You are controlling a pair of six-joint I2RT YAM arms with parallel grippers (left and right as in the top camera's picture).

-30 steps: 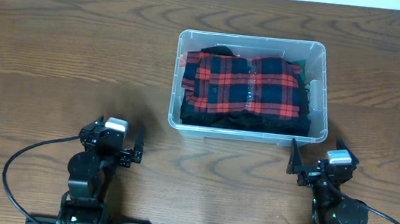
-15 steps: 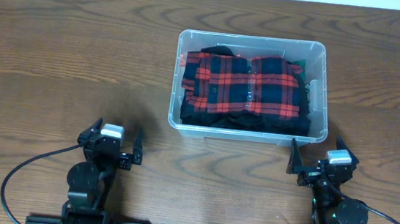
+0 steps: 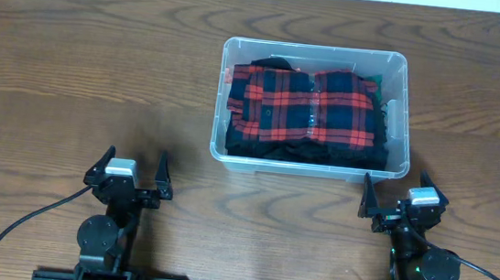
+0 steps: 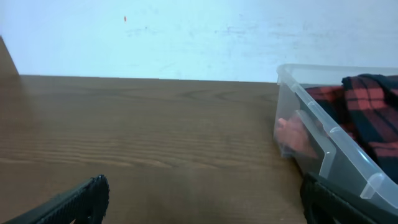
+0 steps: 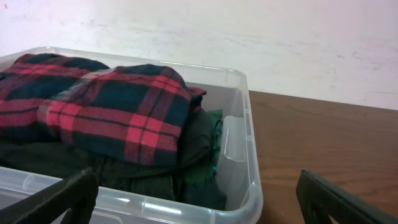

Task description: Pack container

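Noting container (image 3: 316, 48) centre-right on table, long axis crosswise, plaid clothing (image 3: 304, 104) inside | right gripper (image 3: 396, 191) nearer, just short of its near-right corner | left gripper (image 3: 131, 162) farther left | both spread wide, empty

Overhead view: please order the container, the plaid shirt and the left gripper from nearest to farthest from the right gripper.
1. Container: its front right corner lies just ahead of the right gripper.
2. Plaid shirt: inside the container, ahead and to the left.
3. Left gripper: farthest, on the left side, beyond the container's left wall.
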